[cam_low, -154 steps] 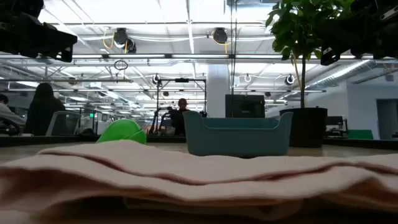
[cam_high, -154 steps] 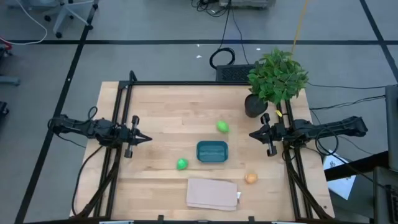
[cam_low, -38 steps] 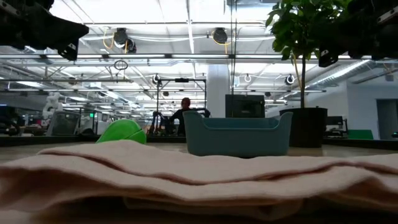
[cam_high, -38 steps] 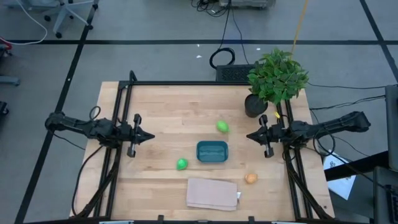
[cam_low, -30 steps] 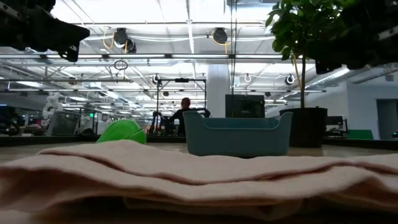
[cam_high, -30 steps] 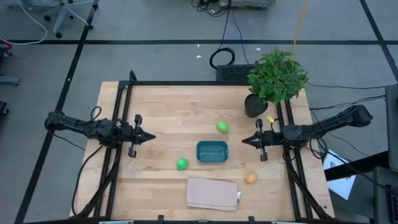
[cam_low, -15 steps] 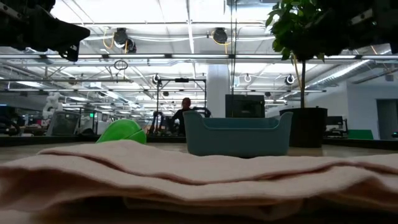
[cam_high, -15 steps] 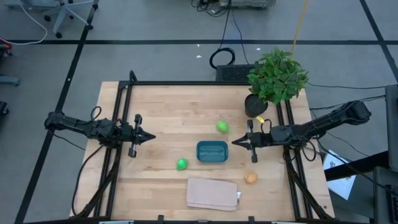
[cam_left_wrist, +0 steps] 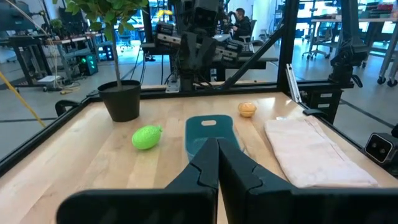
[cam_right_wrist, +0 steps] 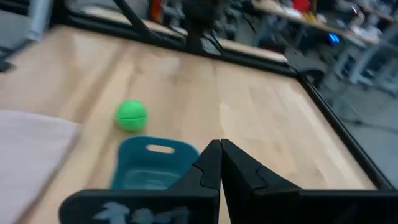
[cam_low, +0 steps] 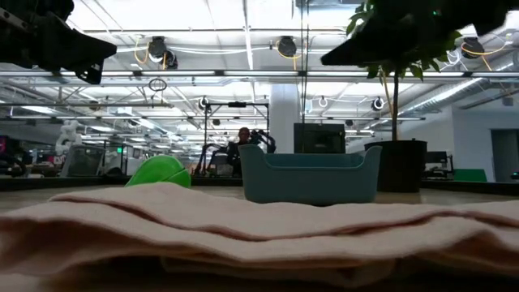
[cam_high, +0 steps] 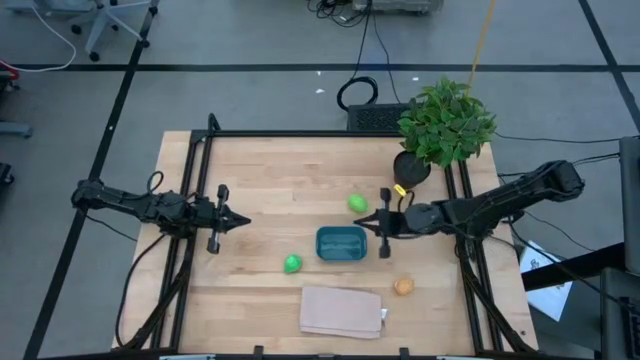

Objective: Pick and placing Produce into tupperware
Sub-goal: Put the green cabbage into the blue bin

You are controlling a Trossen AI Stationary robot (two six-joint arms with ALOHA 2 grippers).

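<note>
The teal tupperware stands mid-table, nothing showing inside it; it also shows in the low view. The pale yellow-green fruit lies just behind it, the bright green fruit to its near left, and the orange fruit to its near right. My right gripper is shut and empty, up in the air over the tupperware's far right corner, pointing toward the table's left; its wrist view shows the shut gripper. My left gripper is shut and empty, at the table's left, pointing right.
A folded beige cloth lies at the near edge. A potted plant stands at the far right corner. Black frame rails run along the table's left, right and far sides. Bare wood lies between my left gripper and the tupperware.
My right gripper has gone from the table's right rail toward the left, staying shut, and now reaches over the tupperware's far right corner beside the yellow-green fruit. The fruits, tupperware and cloth have stayed put.
</note>
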